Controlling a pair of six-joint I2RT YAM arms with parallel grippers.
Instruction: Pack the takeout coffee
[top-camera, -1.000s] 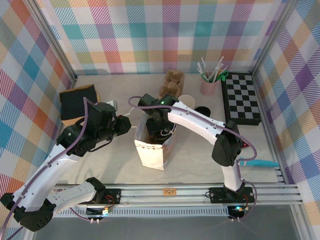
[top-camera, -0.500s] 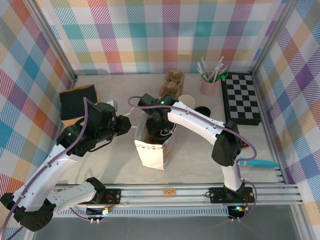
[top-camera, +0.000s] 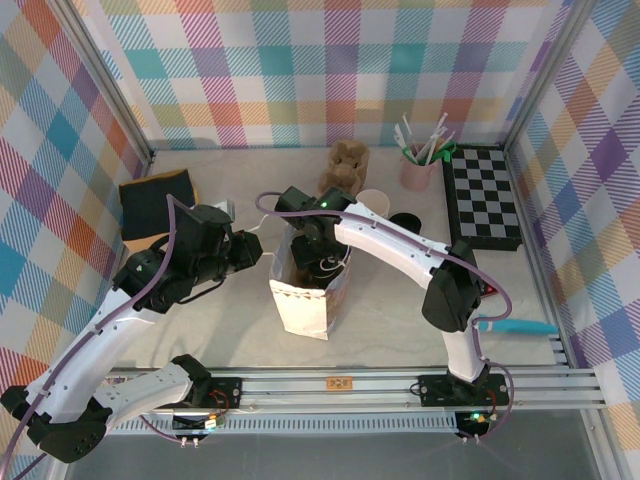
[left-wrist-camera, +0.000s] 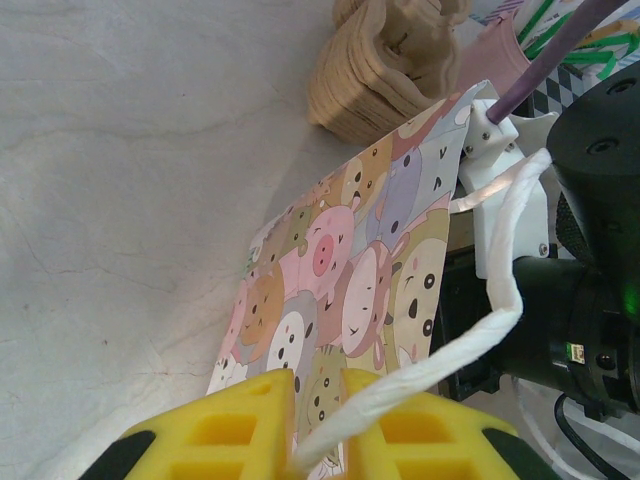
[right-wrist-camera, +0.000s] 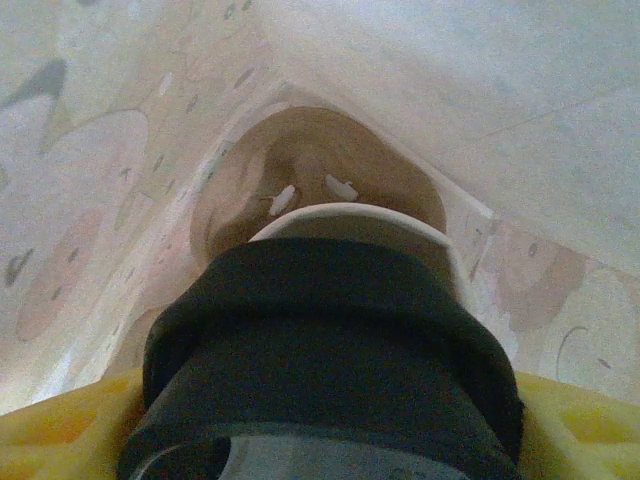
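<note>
The right gripper stood lowered into the mouth of the paper bag. Its jaws were set wide and clamped on the sides of the takeout coffee. The cup hung inside the bag, and we could not tell whether its base had reached the bag floor. The left gripper was nearly closed, pinching the white handle and so holding the bag mouth open.

We judged the following hazards:

1. Release above the floor. The cup could drop, tip against a wall and loosen its lid.
2. Handle slip. The pinch was narrow, and if it failed the wall could fold in onto the right arm.
3. Withdrawal. Opened fingers could snag the paper or a handle, which would lift or topple the bag with the cup inside.
</note>
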